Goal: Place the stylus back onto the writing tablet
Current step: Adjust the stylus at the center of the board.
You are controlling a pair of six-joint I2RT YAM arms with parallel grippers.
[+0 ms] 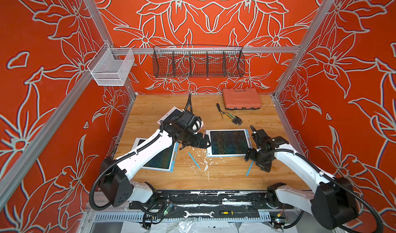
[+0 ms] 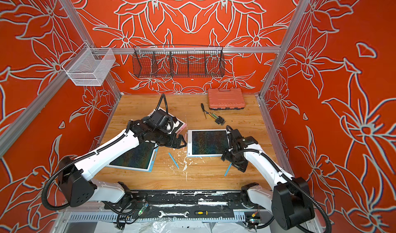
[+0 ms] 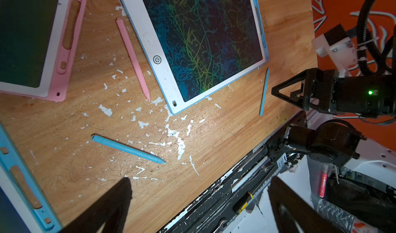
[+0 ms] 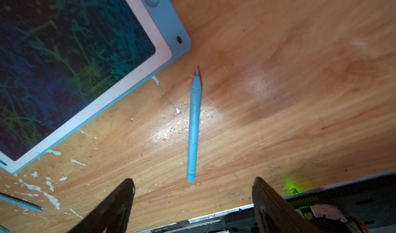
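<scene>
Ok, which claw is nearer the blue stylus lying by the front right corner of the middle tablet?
Right. The right claw hangs open just above that blue stylus; the left claw is across the middle tablet, at its far side.

Orange floral-patterned walls [image 1: 214, 17], aluminium frame rails [image 1: 267, 49], wooden tabletop [image 1: 214, 174].

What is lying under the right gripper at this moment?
A blue stylus lies flat on the wooden table, untouched, below the open right gripper, just off the corner of the blue-framed writing tablet. In both top views the gripper hides the stylus's upper end.
</scene>
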